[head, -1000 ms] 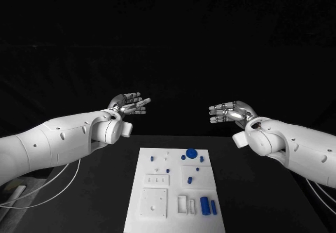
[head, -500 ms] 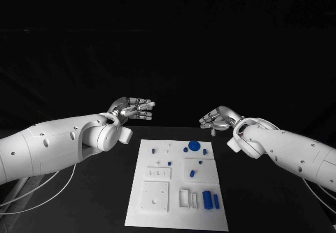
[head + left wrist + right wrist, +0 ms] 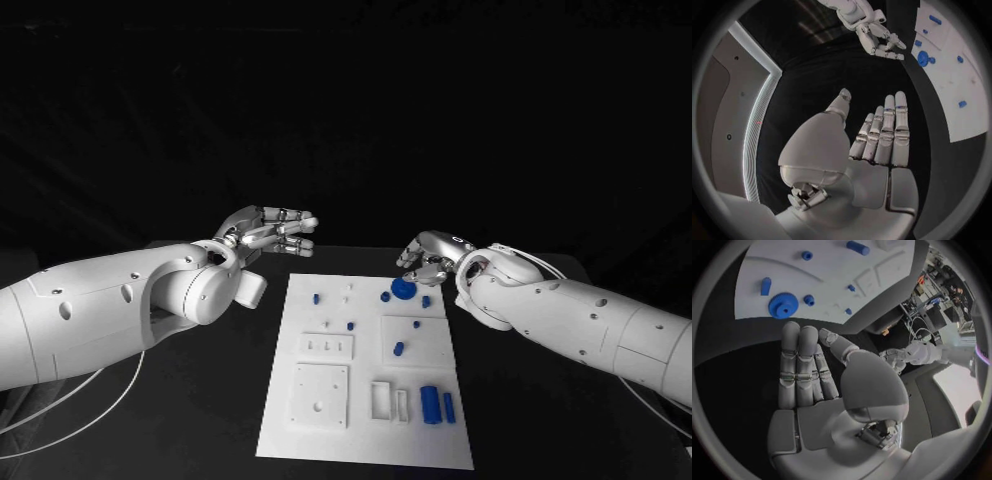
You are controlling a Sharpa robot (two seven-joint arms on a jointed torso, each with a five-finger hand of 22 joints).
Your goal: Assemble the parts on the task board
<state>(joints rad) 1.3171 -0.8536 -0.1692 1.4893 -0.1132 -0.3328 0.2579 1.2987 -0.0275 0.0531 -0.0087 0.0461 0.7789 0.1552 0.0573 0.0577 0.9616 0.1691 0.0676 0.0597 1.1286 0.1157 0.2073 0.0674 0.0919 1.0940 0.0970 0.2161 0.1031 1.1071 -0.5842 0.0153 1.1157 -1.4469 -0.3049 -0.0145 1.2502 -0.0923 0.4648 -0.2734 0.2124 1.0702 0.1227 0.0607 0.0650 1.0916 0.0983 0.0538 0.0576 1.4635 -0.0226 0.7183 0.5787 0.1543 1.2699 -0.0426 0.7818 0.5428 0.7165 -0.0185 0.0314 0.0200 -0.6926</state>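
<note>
White rectangular task board [image 3: 368, 390] lies flat in the middle of the black table [image 3: 188, 420], long side running away from the robot. Small blue parts sit on it — a round blue toothed gear [image 3: 402, 289] at the far end, a short blue peg [image 3: 427, 301] just beside it, a few tiny blue studs [image 3: 352, 325] across the middle zone, and two blue cylinders [image 3: 430, 403] lying side by side at the near right corner, next to white rectangular slots [image 3: 381, 399]. Right silver many-fingered hand [image 3: 431, 257] hangs just beyond the far edge of the board, just short of the gear; from the head view its fingers look curled downward, contact with the gear cannot be told. Right wrist view shows that hand's fingers [image 3: 798, 365] straight and side by side, thumb off to one side, nothing in the palm — gear [image 3: 782, 305] and board [image 3: 836, 270] lie beyond the fingertips, apart from them. Left silver many-fingered hand [image 3: 271, 231] is raised off the far left corner of the board, over bare table, well apart from any part. Left wrist view shows its fingers [image 3: 886, 132] extended close together, thumb spread away, holding nothing; the right hand [image 3: 879, 40] and the gear [image 3: 923, 58] appear beyond it.
</note>
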